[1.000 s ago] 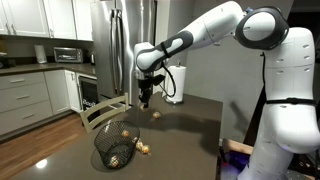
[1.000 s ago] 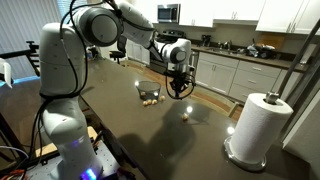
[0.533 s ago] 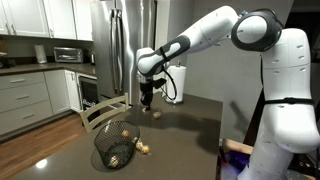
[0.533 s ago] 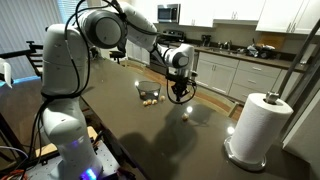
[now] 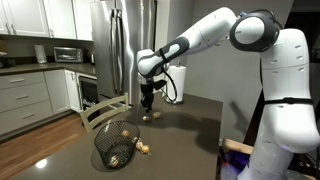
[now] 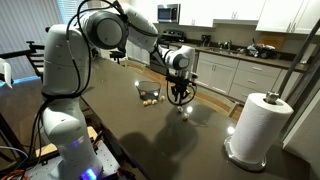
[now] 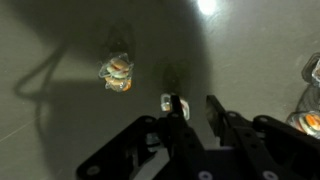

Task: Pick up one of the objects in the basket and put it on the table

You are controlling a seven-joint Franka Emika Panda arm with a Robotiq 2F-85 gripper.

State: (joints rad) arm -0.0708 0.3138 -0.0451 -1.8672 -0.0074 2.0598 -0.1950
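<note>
The dark wire-mesh basket point(image 5: 113, 149) lies on the dark brown table point(image 5: 190, 140) and also shows in an exterior view point(image 6: 150, 92). A few tan-yellow objects point(image 5: 143, 149) sit beside its base. One more object point(image 5: 156, 114) lies alone on the table; in the wrist view it point(image 7: 117, 72) is up and left of the fingers. My gripper point(image 5: 147, 103) hangs just above the table next to this lump point(image 6: 183, 112). The wrist view shows its fingers point(image 7: 194, 108) a little apart with a small wrapped object at the left fingertip.
A white paper-towel roll point(image 6: 258, 128) stands on the table near one corner and shows behind my arm point(image 5: 178, 83). A wooden chair back point(image 5: 100, 108) is at the table edge. Two shiny bits point(image 7: 305, 95) show at the wrist view's right edge.
My gripper has come down a little toward the table beside the lone object. The basket and the lumps already on the table have not moved.
</note>
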